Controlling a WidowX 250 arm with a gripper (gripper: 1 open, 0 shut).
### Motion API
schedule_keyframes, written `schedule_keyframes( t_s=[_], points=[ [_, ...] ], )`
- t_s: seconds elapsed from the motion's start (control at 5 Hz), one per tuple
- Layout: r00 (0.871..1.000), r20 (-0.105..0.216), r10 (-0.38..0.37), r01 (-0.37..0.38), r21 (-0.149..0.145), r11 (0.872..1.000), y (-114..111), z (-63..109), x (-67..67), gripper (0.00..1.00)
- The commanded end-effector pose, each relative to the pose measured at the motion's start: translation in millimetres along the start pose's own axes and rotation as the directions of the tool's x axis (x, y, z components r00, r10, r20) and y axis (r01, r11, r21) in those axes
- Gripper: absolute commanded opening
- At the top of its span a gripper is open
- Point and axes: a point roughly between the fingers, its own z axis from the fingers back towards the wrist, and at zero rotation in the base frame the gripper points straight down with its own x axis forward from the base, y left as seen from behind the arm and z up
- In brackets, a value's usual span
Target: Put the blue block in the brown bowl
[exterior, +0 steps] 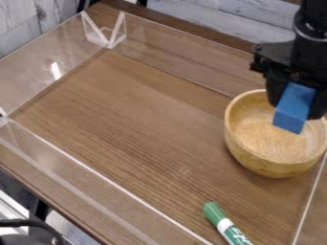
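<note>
The blue block [295, 107] hangs on end over the brown bowl [259, 153], its lower end dipping below the rim line inside the bowl's hollow. My black gripper [295, 88] comes down from the top right and is shut on the blue block's upper part. The bowl is round, light wood with a thick rim, and sits at the right side of the wooden table [141, 115]. Whether the block touches the bowl's floor cannot be told.
A green and white marker [228, 226] lies near the front edge, below the bowl. Clear acrylic walls [102, 33] border the table at the back left and along the left and front edges.
</note>
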Motion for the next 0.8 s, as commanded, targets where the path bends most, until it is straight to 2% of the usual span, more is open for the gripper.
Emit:
schedule_keyframes(
  t_s=[0.0, 0.6],
  points=[
    [0.998, 0.069, 0.0, 0.002, -0.037, 0.999, 0, 12.9, 4.3, 0.0],
    [0.998, 0.066, 0.008, -0.002, -0.081, 0.997, 9, 0.9, -2.0, 0.0]
  ],
)
